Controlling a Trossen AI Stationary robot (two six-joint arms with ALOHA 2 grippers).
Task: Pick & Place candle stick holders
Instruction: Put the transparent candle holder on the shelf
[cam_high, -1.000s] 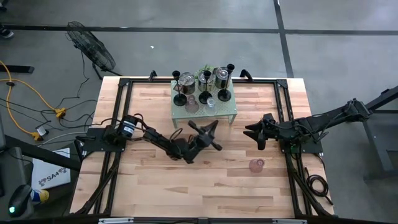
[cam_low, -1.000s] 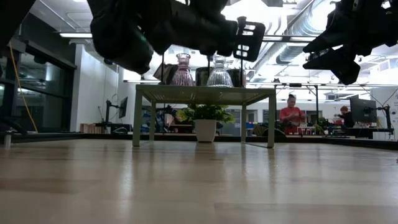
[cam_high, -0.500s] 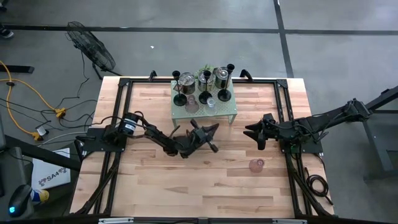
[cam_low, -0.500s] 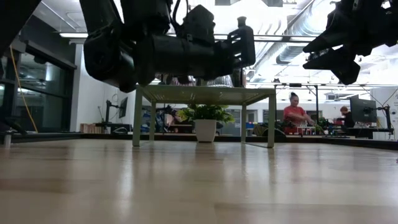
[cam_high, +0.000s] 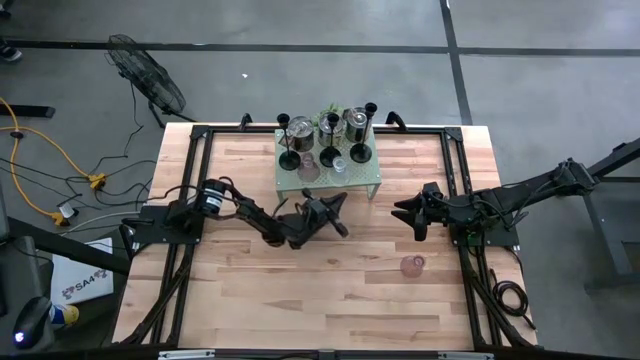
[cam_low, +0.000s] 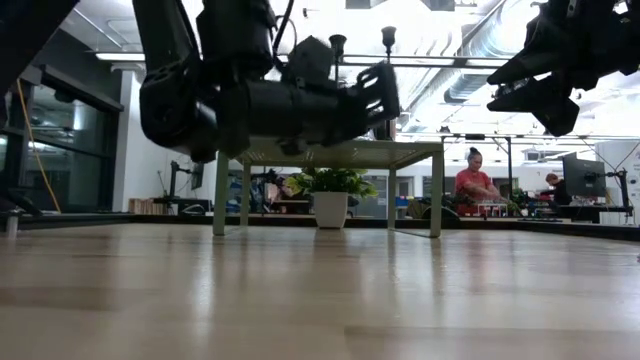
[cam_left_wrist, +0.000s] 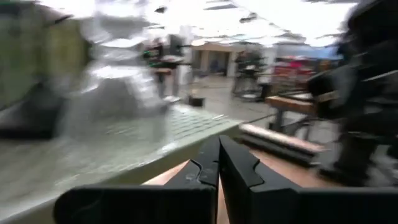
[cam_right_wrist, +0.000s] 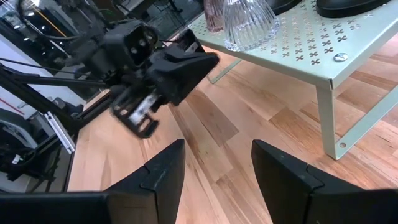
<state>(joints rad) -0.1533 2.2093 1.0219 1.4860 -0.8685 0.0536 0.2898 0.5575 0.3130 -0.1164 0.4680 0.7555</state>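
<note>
The candle stick holders stand on a pale green perforated rack (cam_high: 360, 178) at the table's far middle: black slim-stemmed ones (cam_high: 288, 160), silver cups (cam_high: 300, 128), a pink glass one (cam_high: 308, 166) and a clear glass one (cam_high: 340, 165). Another pink glass holder (cam_high: 412, 265) stands alone on the table at the near right. My left gripper (cam_high: 338, 205) is shut and empty, level, just before the rack's near edge; its wrist view is blurred and shows the clear holder (cam_left_wrist: 118, 93) close ahead. My right gripper (cam_high: 405, 212) is open and empty, right of the rack.
A leafy plant (cam_high: 328, 112) sits behind the rack. Black frame rails (cam_high: 195, 190) run along the table's left, right and far edges. Bare wood (cam_high: 300, 290) lies across the near half. People stand in the room beyond (cam_low: 472, 180).
My left gripper has come down a little, just before the near edge of the rack, staying shut and level. My right gripper has kept still.
</note>
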